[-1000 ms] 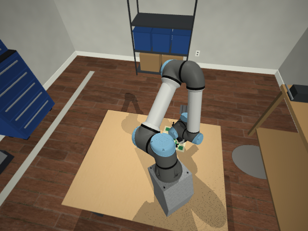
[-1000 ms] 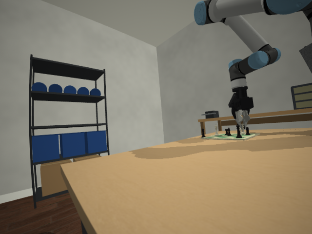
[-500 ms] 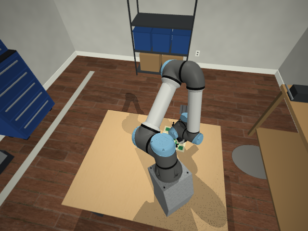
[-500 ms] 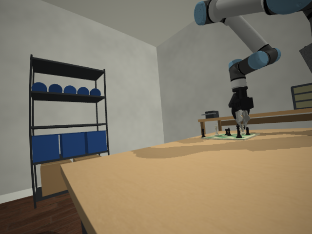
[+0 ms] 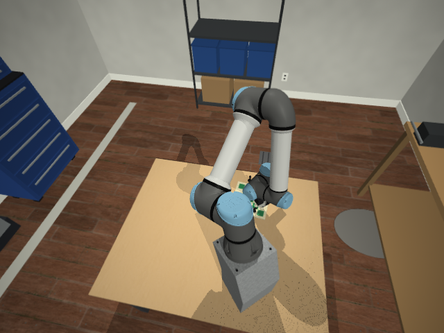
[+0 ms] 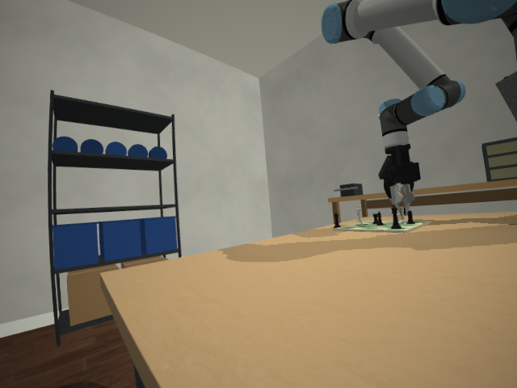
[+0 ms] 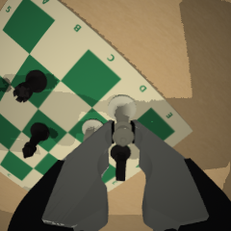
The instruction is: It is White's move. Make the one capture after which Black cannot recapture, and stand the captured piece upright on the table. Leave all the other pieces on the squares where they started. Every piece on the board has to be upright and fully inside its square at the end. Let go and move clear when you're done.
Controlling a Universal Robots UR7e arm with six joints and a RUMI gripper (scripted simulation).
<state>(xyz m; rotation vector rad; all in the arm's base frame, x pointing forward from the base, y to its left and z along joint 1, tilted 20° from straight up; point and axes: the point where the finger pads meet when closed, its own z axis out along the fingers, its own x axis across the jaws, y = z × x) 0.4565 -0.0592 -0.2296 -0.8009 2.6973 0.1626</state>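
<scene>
White piece (image 7: 122, 126) clenched in jaws; three black pieces on board (image 7: 91, 72).

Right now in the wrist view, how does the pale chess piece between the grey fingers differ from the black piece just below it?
The pale chess piece is off-white, while the black chess piece is dark. The pale chess piece is clamped by the gripper; the black chess piece stands free near the board's edge, apparently untouched. The pale chess piece lies nearer the D label, the black chess piece farther from it. Both sit within the fingers' span on the green-and-cream chessboard.
</scene>
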